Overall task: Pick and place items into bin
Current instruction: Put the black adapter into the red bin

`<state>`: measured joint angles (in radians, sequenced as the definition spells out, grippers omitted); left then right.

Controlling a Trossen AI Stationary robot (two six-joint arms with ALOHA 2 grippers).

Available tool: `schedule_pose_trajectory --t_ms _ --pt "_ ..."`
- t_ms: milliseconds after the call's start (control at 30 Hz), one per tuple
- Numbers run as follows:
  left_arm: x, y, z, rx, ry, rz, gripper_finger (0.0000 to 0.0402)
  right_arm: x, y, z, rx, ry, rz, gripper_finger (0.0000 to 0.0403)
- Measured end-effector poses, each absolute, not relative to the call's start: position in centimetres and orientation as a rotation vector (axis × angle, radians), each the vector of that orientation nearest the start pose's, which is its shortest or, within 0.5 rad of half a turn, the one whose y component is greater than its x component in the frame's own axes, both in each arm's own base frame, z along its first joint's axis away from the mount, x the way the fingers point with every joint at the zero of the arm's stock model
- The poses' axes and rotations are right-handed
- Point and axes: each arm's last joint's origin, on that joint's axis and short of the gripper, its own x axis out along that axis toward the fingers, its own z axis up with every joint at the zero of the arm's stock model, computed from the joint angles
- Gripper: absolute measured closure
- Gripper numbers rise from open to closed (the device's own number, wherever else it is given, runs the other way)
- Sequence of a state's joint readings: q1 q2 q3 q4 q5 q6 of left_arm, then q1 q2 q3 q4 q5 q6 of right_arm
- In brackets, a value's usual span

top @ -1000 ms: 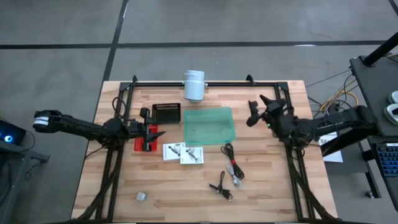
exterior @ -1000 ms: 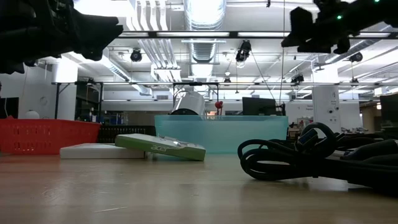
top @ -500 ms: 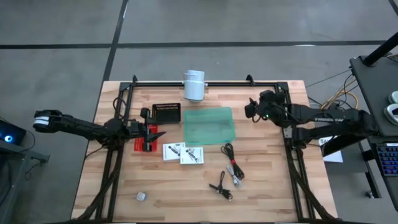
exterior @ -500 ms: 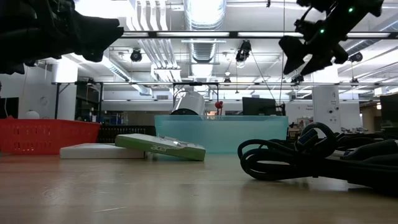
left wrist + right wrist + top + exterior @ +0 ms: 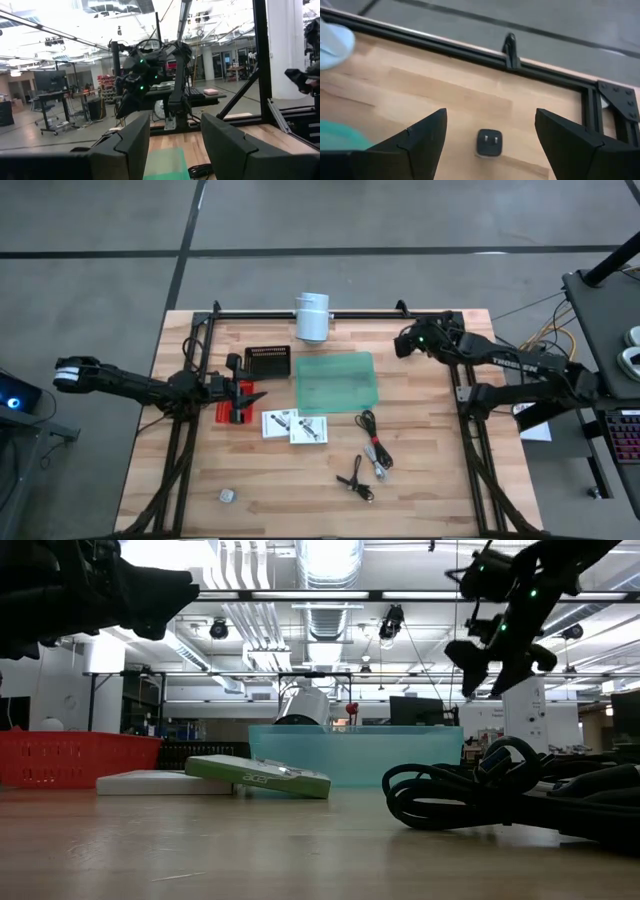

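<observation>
Two white printed cards [image 5: 294, 425] lie side by side near the table's middle; they also show in the low view [image 5: 255, 777]. Two thin black cables [image 5: 373, 442] [image 5: 355, 478] lie nearer the front, and a tiny grey ball [image 5: 227, 496] lies at the front left. A small dark plug block [image 5: 489, 142] lies flat on the wood. My right gripper [image 5: 404, 345] is open and hangs above it at the far right, its fingers on either side and clear of it. My left gripper [image 5: 250, 393] is open and empty over the red basket [image 5: 230, 402].
The teal bin [image 5: 337, 380] stands in the far middle, between the two grippers. A black basket [image 5: 267, 361] stands to its left, and a white cylinder [image 5: 311, 317] stands at the far rail. A black frame [image 5: 330, 313] runs along the table's edges.
My right gripper has gone toward the table's far edge and a little left. It has tipped from level to pointing down at the table. My left arm has kept still.
</observation>
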<state>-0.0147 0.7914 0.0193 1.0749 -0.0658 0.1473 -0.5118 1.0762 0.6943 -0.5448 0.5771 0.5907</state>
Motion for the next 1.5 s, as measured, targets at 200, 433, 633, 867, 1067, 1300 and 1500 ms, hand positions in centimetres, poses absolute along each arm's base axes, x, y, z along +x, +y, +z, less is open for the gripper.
schedule_pose_trajectory --t_ms 200,433,633,867,1067,1300,1500 --pt "14.4 0.0 19.2 0.134 -0.298 0.073 0.024 17.0 -12.7 20.1 0.472 0.76 -1.324 0.0117" --pt "14.4 0.0 19.2 0.134 -0.298 0.072 0.024 18.2 -13.6 17.7 0.471 0.842 -1.339 0.0111" --pt "14.4 0.0 19.2 0.134 -0.297 0.073 0.024 18.6 -14.2 16.1 0.484 0.902 -1.366 0.011" --pt "14.4 0.0 19.2 0.134 -0.296 0.072 0.024 19.0 -14.7 14.6 0.489 0.94 -1.38 0.011" --pt "14.4 0.0 19.2 0.134 -0.297 0.073 0.024 19.2 -14.9 13.6 0.491 0.978 -1.379 0.011" --pt "14.4 0.0 19.2 0.134 -0.297 0.072 0.024 19.2 -15.2 12.5 0.491 1.031 -1.39 0.0114" --pt "14.4 0.0 19.2 0.134 -0.297 0.072 0.024 19.3 -15.4 12.2 0.493 1.025 -1.393 0.0128"
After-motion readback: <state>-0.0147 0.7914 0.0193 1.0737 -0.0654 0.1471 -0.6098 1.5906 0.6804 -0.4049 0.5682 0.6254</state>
